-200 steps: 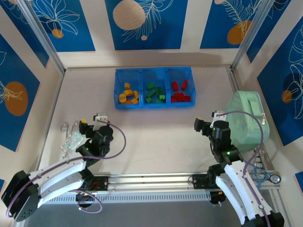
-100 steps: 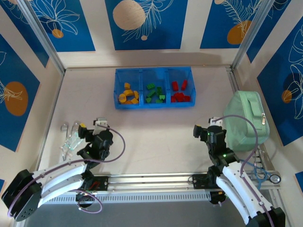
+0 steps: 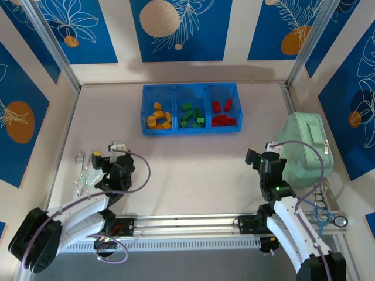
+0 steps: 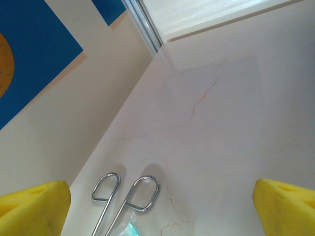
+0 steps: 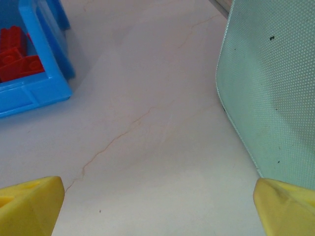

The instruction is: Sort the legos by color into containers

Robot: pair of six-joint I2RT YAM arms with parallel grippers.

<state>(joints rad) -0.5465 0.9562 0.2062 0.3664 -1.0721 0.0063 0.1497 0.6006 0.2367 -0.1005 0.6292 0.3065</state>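
Seen from above, a pale table [image 3: 193, 170] has a translucent blue bin [image 3: 190, 88] toward its far side, near the middle. The bin is split into three side-by-side containers. The left one holds the yellow and orange legos [image 3: 158, 117], the middle one the green legos [image 3: 191, 116], and the right one the red legos [image 3: 222, 116]. No bricks can be seen on the bare table around the bin.

The left gripper [image 3: 107, 150] sits low over the near-left part of the table, well apart from the bin. In its wrist view, its yellow fingertips [image 4: 32, 209] stand far apart at the frame's two lower corners; the pincer is released, with bare table between the fingers. Just beyond them lies a metal tool [image 4: 126, 199] with two loop handles, flat on the table close to the left wall.

The right gripper [image 3: 261, 152] is on the near-right side, just beside a mint-green pouch [image 3: 306, 149] that lies against the right edge. Its pincer is also released, with its yellow fingertips [image 5: 29, 204] spread wide and nothing between them. From this wrist, the bin's near-right corner with red bricks shows at far left and the pouch's textured side at right.
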